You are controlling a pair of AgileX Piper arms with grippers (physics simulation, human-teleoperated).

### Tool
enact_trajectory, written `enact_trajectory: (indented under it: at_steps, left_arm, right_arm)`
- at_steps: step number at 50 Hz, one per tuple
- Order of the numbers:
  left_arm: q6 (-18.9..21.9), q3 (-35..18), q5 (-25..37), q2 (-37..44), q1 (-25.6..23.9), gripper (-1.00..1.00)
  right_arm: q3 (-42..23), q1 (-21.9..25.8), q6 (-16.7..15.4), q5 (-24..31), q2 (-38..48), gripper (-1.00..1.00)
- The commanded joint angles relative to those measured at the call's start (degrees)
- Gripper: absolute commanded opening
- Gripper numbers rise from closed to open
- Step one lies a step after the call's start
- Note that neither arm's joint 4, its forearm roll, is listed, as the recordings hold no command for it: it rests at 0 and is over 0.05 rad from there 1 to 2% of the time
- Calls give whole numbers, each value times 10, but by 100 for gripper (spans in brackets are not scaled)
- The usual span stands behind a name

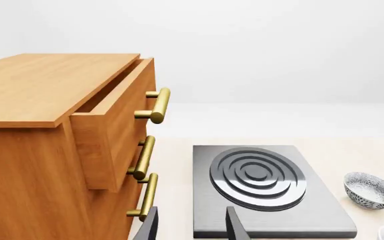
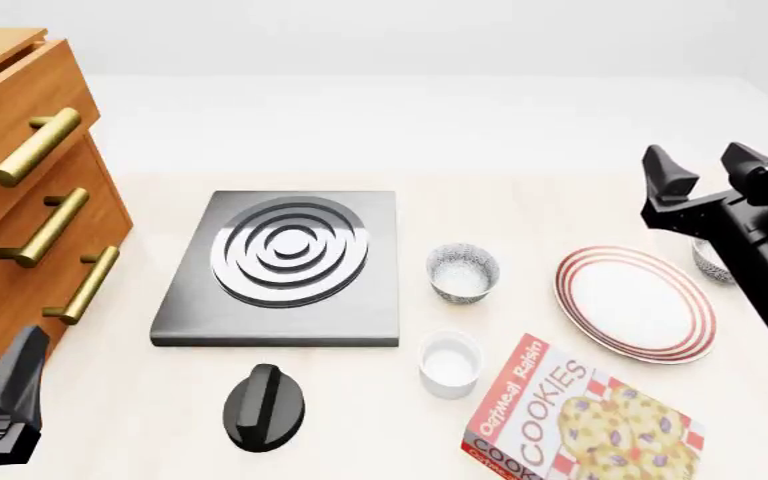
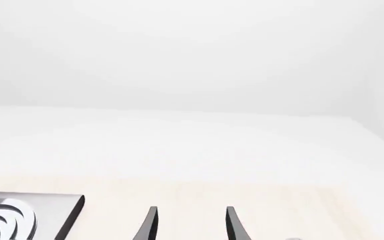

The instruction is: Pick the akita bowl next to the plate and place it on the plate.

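**A:** Right gripper hangs spread wide, gripping nothing. The akita bowl sits just below it, beside the plate, half hidden by the arm.

**B:** Risky. It could mistakenly go for the twin bowl off to its left. Left gripper is parted too.

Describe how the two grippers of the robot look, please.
Both are dark, nearly black. The right gripper has two thin, tapering fingers on a chunky angular body. The left gripper shows thin, blade-like fingers that taper to their tips. No cables or markings are visible.
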Motion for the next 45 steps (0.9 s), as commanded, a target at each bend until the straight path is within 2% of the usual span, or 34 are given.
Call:
enact_trajectory:
  at_steps: [1, 45]
  left_arm:
    - [0, 0, 0, 0, 0, 100]
    - [0, 0, 0, 0, 0, 100]
  right_arm:
    - [-9, -16, 1, -2, 14, 100]
    - [-13, -93, 14, 23, -4, 100]
